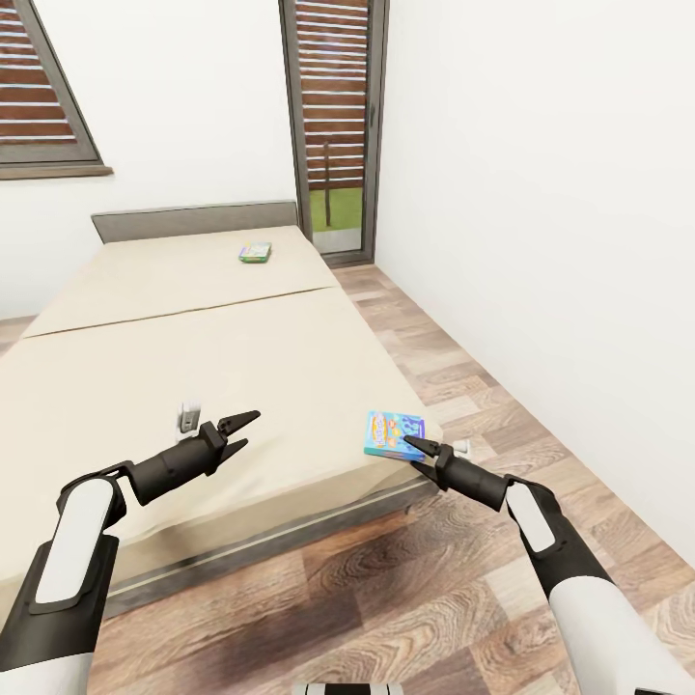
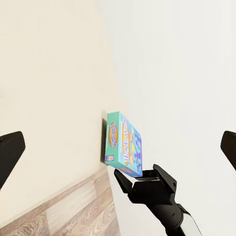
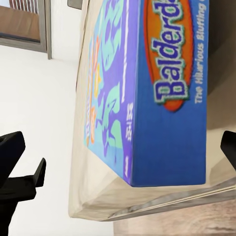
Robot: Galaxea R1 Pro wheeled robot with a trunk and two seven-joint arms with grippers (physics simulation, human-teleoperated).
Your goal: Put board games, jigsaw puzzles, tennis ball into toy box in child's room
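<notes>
A mostly blue board game lies flat on the near right corner of the bed. My right gripper is open, its tips right at the box's near edge. In the right wrist view the blue box sits close ahead of the wide-apart fingers, not gripped. A second board game, green and yellow, lies far up the bed near the headboard. My left gripper hangs open over the mattress, left of the blue box. The left wrist view shows the blue box and the right gripper beside it.
A white wall runs close along the right, leaving a strip of wood-plank floor between it and the bed. A tall dark-framed window door stands in the far corner. The bed's grey frame edge is just in front of me.
</notes>
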